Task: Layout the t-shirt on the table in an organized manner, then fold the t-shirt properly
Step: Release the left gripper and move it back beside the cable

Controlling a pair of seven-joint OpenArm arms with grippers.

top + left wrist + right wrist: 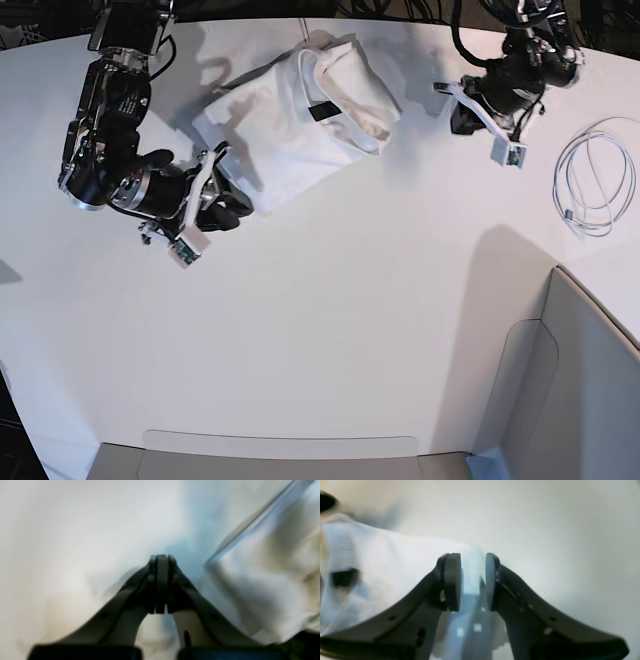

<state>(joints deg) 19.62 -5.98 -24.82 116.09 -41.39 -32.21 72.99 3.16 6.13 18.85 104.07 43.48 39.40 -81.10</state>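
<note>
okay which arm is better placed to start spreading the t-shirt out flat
Right, probably. The right gripper is open with the t-shirt's edge between its jaws. The left gripper is shut and empty, off to the shirt's side.

Soft, matt white cloth seen in the crumpled t-shirt [300, 115], smooth faintly sheened white surface shown by the table [340, 320], matt dark, possibly plastic fingers [452, 580], a smooth white coiled cable [597, 182].
</note>
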